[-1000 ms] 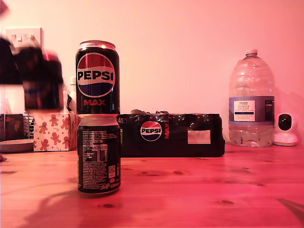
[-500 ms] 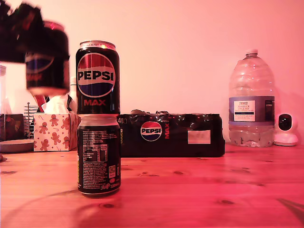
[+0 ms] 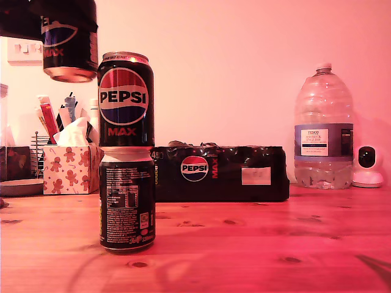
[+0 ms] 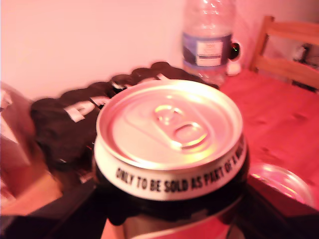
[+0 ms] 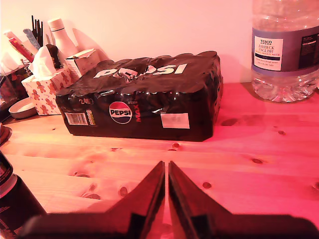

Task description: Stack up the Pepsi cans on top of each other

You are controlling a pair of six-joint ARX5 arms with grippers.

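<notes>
the third pepsi can hangs in the upper left of the exterior view, upright, its bare base just above the level of the stack's top rim and off to that view's left of it. in the first wrist view its silver lid fills the middle of the frame, so my first gripper is clamped around its body from below the rim. the stack is two cans: the upper pepsi can logo forward, standing on the lower pepsi can, which rests on the wooden table.

the move ahead turns on one offset: the held can's long axis is vertical and parallel to the stack's, but lies to the exterior view's left of it, so i judge it needs a sideways shift before lowering.

my second gripper has its jaws pressed together on nothing, low over the table, facing the pepsi multipack; the first is plainly the nearer.
</notes>
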